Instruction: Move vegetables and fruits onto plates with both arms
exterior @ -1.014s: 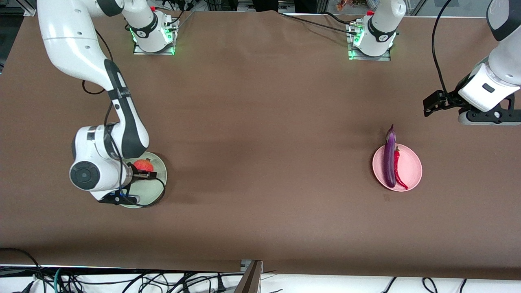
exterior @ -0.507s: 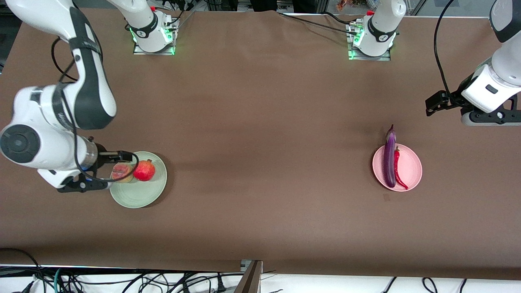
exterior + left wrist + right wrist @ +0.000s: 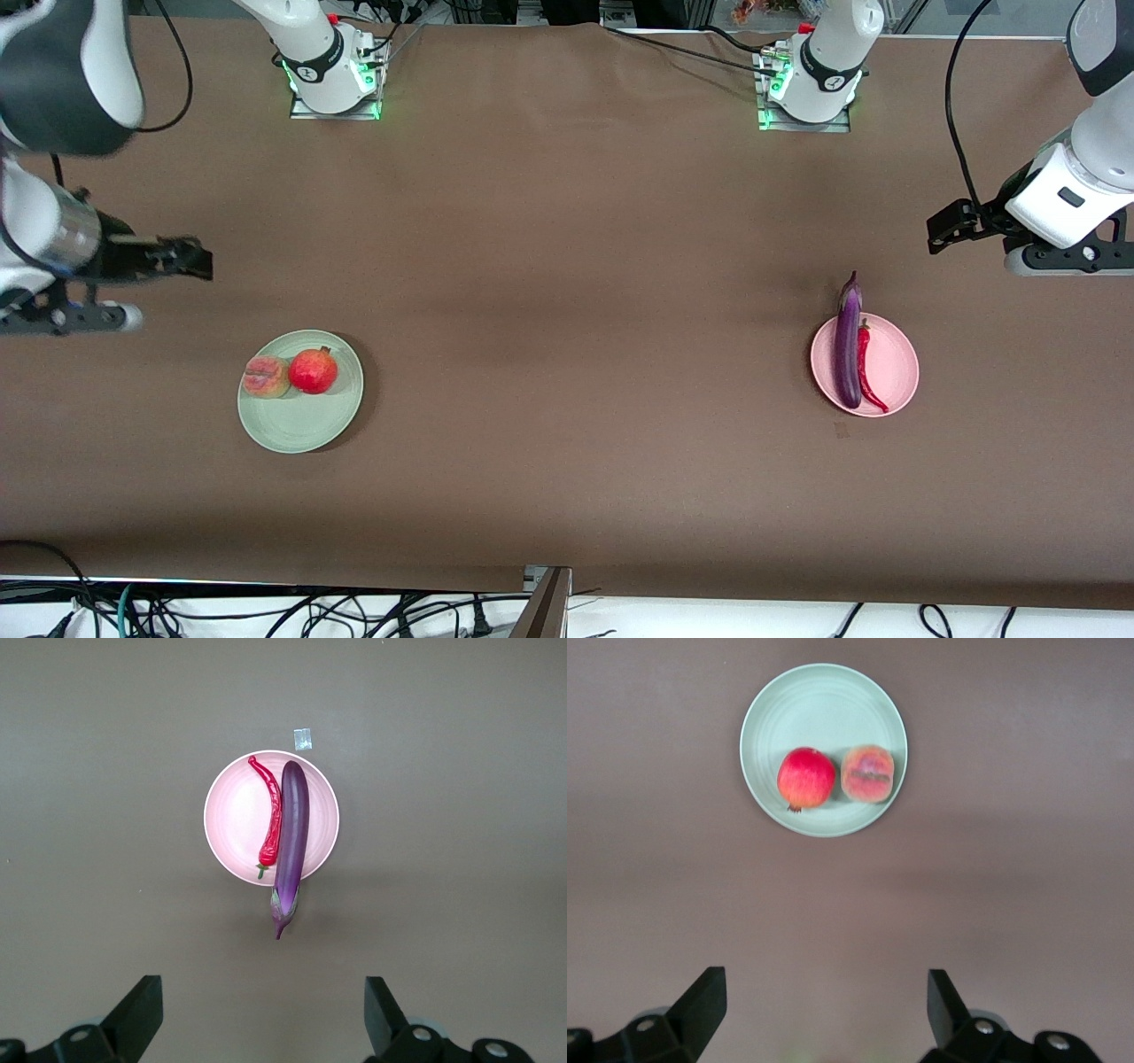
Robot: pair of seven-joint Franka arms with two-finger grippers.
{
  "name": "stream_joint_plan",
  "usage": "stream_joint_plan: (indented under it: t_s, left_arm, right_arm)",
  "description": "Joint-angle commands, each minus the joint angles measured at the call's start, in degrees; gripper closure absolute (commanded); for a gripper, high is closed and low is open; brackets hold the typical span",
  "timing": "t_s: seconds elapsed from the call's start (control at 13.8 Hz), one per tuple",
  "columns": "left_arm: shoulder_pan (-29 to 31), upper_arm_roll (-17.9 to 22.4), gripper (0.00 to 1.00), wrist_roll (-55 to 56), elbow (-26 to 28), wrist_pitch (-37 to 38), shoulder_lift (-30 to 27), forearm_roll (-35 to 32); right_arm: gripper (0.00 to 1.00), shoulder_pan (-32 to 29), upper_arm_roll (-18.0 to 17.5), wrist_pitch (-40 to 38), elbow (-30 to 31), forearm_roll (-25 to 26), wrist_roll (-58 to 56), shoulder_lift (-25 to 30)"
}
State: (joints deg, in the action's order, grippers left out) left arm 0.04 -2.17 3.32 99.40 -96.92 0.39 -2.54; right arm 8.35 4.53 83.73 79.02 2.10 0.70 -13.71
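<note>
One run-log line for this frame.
peach, pomegranate: green plate | eggplant, chili: pink plate | left gripper, right gripper: open, empty

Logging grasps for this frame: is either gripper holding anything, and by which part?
Nothing is held. The left gripper and the right gripper are both open and empty, up over bare brown table.

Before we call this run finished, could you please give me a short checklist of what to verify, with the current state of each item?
1. Pomegranate and peach on the green plate: ok.
2. Chili on the pink plate: ok.
3. Eggplant fully on that plate: not ok, its stem end overhangs the rim.
4. Right gripper open, holding nothing, above bare table: ok.
5. Left gripper open, holding nothing, above bare table: ok.
</note>
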Motion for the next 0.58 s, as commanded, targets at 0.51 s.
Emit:
stream_joint_plan:
  t_s: [0.51]
  left_arm:
    - [0.22,0.06,0.00,-1.21,-1.93,1.38,0.84,1.13]
  right_arm:
    - [0.00,-6.15,-2.42,-2.34,7.73,-0.25,-1.32,13.45]
